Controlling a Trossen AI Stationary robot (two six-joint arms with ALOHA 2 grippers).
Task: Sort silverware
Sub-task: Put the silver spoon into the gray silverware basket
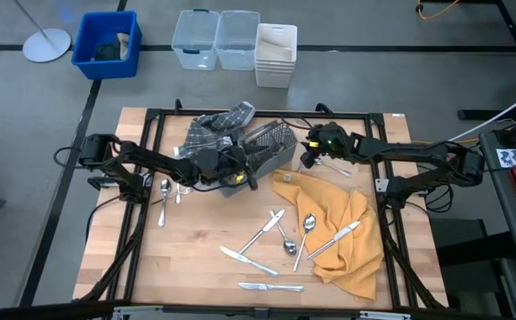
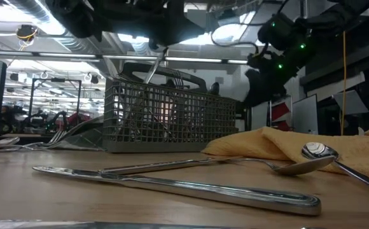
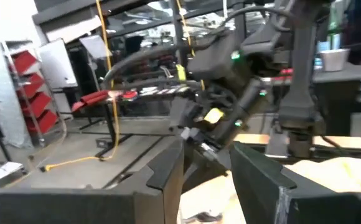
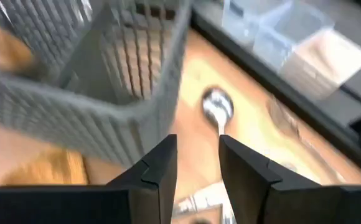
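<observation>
Two hands work at the grey wire caddy in the middle of the table. Our left hand hovers at the caddy's near corner with its fingers parted and nothing between them; the low view shows a slim piece standing inside the mesh just beneath it, so we judge a piece is just dropped in. Our right hand hangs at the caddy's far side, fingers apart and empty, with a spoon lying on the wood just ahead of its fingertips.

To do this step well, we should lower the right hand straight over that spoon's handle, keep the fingers clear of the caddy wall beside them, and close across the narrow neck, not the bowl, since thin flat metal slips easily on wood. We should lift fully before swinging over the rim.

The silverware is slim and bright, forks, spoons and knives. Most of it lies scattered well away from both hands: several pieces on the bare wood, a few across the yellow cloth below the right hand, and a small cluster just beside the left arm. Much remains unsorted.
</observation>
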